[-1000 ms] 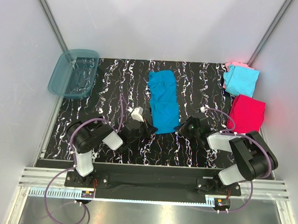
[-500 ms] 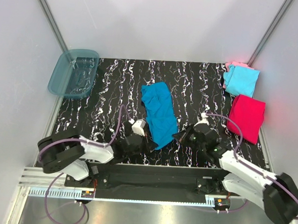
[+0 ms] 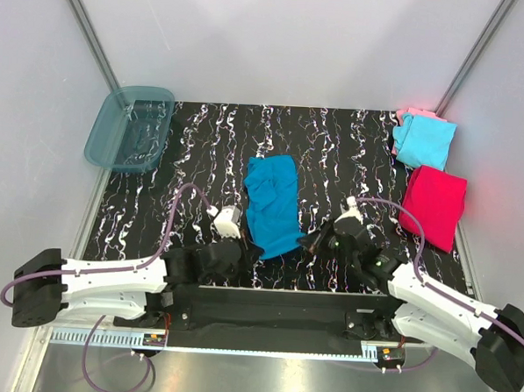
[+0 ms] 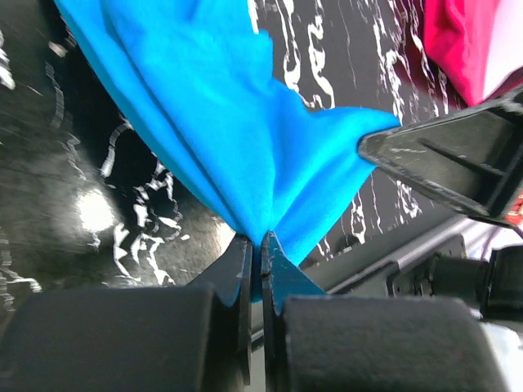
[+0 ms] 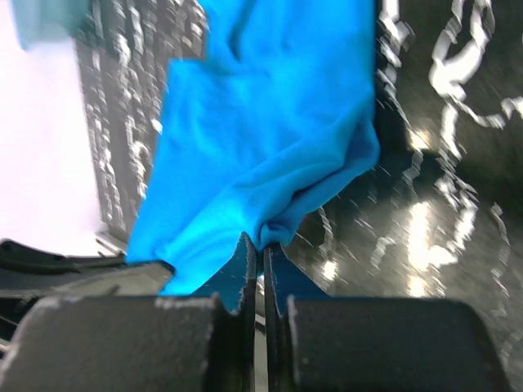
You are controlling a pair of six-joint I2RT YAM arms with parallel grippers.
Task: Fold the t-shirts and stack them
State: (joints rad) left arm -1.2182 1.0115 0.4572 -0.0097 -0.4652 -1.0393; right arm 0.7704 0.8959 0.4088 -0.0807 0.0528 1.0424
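The large teal-blue t-shirt lies folded into a long strip on the black marbled table, its near end pulled toward the front edge. My left gripper is shut on the near left corner of that shirt, with cloth pinched between the tips. My right gripper is shut on the near right corner, and a bunched fold of the shirt sits in its jaws. A light cyan shirt lies on a pale pink one at the back right. A magenta-red shirt is folded in front of them.
A translucent teal tub stands at the back left corner. Both arms are drawn back at the table's front edge, grippers raised above the table. White walls close in the left, right and back sides.
Both arms have drawn back toward the near edge and risen. The teal-blue shirt was dragged nearer and slightly left, both grips unchanged.
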